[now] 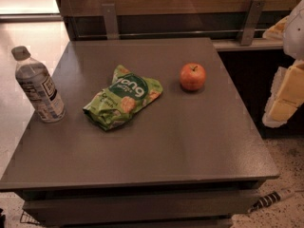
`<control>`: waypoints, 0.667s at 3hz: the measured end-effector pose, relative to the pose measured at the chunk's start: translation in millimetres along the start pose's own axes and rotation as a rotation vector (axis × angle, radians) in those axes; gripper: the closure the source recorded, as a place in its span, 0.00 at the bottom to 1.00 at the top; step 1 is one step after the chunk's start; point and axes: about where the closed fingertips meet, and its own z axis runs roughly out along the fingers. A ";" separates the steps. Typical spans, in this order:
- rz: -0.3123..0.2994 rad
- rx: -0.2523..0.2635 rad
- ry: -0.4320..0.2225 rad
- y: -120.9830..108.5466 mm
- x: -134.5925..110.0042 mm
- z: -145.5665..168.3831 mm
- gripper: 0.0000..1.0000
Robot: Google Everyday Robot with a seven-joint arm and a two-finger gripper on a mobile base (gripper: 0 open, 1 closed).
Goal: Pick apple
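The apple [193,76] rests on the table [166,141], well apart from the hand [284,98] at right, which is fully open.

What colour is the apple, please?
The apple is red-orange, camera view; tool at the right edge.

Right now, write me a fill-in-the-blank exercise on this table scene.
1. In the camera view, the apple sits to the ___ of the green snack bag.
2. The water bottle stands ___ near the table's left edge.
3. The item nearest the gripper, which hangs at the view's right edge, is the ___.
Missing words: right; upright; apple.
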 end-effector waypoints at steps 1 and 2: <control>0.000 0.000 0.000 0.0 0.0 -0.1 0.00; 0.031 0.040 -0.088 -22.5 -2.8 12.9 0.00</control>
